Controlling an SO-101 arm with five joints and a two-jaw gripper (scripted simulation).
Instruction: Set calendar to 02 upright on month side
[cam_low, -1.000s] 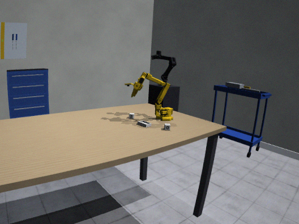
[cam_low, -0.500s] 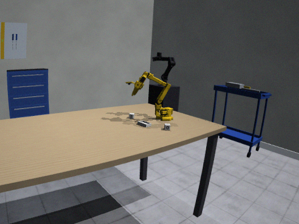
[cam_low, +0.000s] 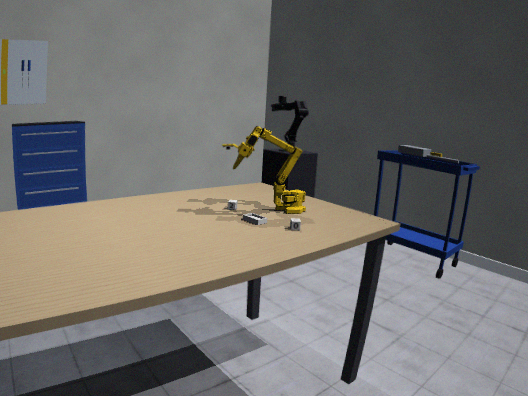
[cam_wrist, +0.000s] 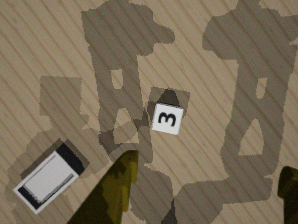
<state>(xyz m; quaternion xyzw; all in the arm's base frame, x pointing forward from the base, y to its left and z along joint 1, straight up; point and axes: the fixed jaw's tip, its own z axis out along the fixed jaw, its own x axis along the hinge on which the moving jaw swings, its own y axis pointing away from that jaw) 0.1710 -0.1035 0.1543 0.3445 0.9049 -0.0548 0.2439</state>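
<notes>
Two number cubes apart on the wooden table [cam_low: 150,260]: one [cam_low: 232,204] at centre-left, top face reading 3, another [cam_low: 295,224] lower right showing 0, grey tray [cam_low: 254,219] flat between them. Above, at upper centre, yellow gripper [cam_low: 236,161] raised, partly open, holding nothing.

I see the tray [cam_low: 254,219] on the table [cam_low: 125,250], left of the arm base [cam_low: 290,201]. One cube [cam_low: 232,204] stands behind it; another cube [cam_low: 295,225] stands right of it.
</notes>
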